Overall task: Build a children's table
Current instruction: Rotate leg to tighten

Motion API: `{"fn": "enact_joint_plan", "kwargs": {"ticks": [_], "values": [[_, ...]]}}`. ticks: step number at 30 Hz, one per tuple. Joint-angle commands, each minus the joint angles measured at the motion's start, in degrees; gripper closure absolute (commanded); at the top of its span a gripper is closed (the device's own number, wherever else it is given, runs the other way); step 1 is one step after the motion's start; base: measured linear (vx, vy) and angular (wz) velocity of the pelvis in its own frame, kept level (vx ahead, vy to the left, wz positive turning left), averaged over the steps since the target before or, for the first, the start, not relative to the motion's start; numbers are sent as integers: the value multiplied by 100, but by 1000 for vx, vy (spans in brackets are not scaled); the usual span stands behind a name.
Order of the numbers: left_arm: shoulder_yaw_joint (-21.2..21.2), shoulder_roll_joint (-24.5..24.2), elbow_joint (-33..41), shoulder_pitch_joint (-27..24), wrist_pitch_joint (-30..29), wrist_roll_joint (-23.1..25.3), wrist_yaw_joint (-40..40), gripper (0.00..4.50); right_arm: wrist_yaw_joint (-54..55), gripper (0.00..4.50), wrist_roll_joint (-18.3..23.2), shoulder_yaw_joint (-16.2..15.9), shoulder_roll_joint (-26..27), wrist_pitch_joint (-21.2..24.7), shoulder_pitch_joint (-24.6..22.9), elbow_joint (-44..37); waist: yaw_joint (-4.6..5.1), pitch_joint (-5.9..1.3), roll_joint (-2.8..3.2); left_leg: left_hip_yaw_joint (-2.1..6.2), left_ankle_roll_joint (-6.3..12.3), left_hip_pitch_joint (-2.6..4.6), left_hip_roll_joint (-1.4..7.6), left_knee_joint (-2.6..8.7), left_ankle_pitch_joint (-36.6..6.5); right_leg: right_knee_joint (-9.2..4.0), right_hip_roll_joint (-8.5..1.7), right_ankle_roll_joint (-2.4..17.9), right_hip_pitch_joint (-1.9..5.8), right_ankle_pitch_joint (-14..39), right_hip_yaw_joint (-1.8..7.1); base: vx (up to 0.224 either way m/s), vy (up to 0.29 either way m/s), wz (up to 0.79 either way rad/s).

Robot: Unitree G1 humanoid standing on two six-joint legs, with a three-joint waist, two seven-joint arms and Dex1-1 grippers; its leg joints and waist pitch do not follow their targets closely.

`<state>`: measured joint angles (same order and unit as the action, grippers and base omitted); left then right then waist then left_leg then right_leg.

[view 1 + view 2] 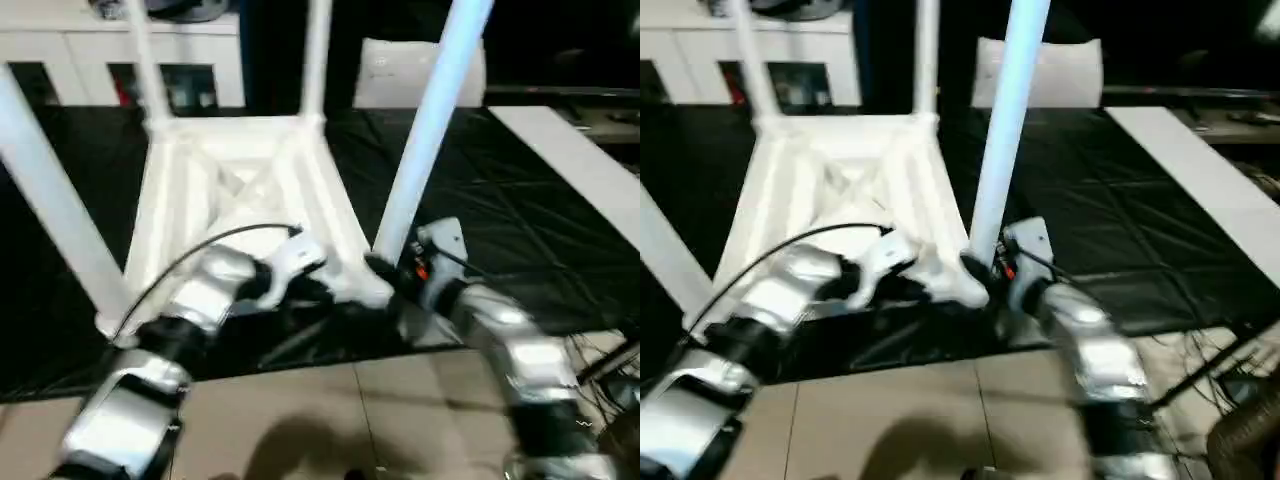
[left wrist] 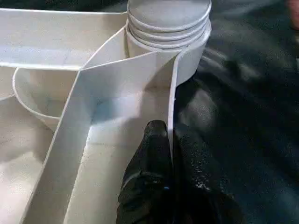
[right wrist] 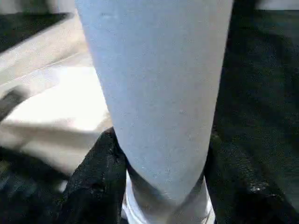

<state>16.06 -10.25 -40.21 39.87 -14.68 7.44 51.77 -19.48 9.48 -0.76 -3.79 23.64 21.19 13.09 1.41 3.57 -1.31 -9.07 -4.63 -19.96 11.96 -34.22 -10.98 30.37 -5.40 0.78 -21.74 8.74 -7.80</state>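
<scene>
I saw the tabletop (image 1: 235,200) upside down on the mat (image 1: 480,220), four legs (image 1: 425,130) upright in its corners, cabinet (image 1: 120,60) behind.

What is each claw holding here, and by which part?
Left claw: shut on the tabletop's outer rim wall near a corner socket. Right claw: around the base of a leg.

A white tube leg (image 3: 156,93) stands between the right gripper's (image 3: 161,186) two black fingers (image 3: 96,179), which clasp it just above its ribbed base, white tabletop (image 3: 51,112) beside.
</scene>
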Motion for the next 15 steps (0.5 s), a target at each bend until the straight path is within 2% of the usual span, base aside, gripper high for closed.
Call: {"fn": "enact_joint_plan", "kwargs": {"ticks": [1,2,3,4,5,6,7,8,9,10,11,12,13,15], "values": [[-42,636,277,250,-55,-68,-944,450,205,254,80,-629,702,181,209,397,169,-198,83,241,-16,66,272,607,-3593,-488,-229,-61,332,3507,-172,-30,62,-5],[-14,668,316,250,-100,-12,-1020,450,360,254,37,-579,789,167,281,479,32,-120,213,303,-123,-312,577,1192,-4582,687,-132,245,664,1755,68,-80,48,-4],[18,686,349,244,-137,29,-1047,450,438,254,29,-536,858,138,344,549,-71,-132,235,135,-138,-273,484,1226,-4778,704,-54,311,553,1080,58,0,0,0],[29,689,362,239,-143,39,-1047,450,436,254,28,-532,871,126,358,558,19,-197,-103,25,58,171,345,999,-4445,591,-94,260,227,1507,409,0,0,0],[78,700,425,212,-166,77,-1039,450,394,254,30,-522,919,69,408,572,-86,-248,-283,61,-105,313,90,594,-3742,71,-305,107,21,3131,557,61,-82,10],[114,654,453,174,-143,100,-947,450,284,254,71,-490,921,-32,403,532,-160,-163,-345,-78,24,462,-250,-249,-1948,-665,-677,-294,-359,6122,516,57,-56,-23],[121,604,472,141,-119,120,-887,450,217,219,74,-450,916,-106,377,481,-248,-245,-294,76,169,-33,-112,7,-1005,-461,-846,-262,142,5900,685,57,-56,-23],[117,496,475,99,-65,132,-789,450,48,185,86,-431,833,-218,305,381,-302,-275,-234,99,113,-115,-55,203,-826,-354,-704,-173,199,5294,599,97,-12,-26],[112,452,485,79,-57,143,-765,450,-12,185,77,-430,797,-271,278,353,-267,-306,-145,133,-12,-171,55,443,-860,-149,-399,111,178,3699,513,0,0,0],[96,359,488,50,-22,138,-699,450,-161,182,100,-431,692,-327,205,268,-225,-338,-88,131,-10,-79,133,480,-1048,-23,-302,513,113,2354,534,75,-7,-6],[96,359,488,50,-22,138,-699,450,-161,172,100,-431,692,-327,205,268,-203,-343,-88,93,46,-97,113,468,-1033,58,-261,880,152,1475,565,56,8,3],[84,248,486,23,64,135,-621,450,-324,155,135,-428,566,-405,125,180,-203,-343,-88,93,46,-97,113,468,-1033,58,-261,880,152,1475,565,74,13,4],[77,143,485,-7,204,108,-488,450,-476,141,184,-412,442,-460,45,90,-197,-348,-96,43,230,-104,76,446,-1071,38,-277,1076,190,1290,567,0,0,0],[16,-127,534,-108,357,2,-143,450,-932,131,314,-349,72,-583,-157,-139,-215,-361,-105,19,418,-131,70,431,-850,44,-295,1153,236,1071,571,0,0,0]]}}
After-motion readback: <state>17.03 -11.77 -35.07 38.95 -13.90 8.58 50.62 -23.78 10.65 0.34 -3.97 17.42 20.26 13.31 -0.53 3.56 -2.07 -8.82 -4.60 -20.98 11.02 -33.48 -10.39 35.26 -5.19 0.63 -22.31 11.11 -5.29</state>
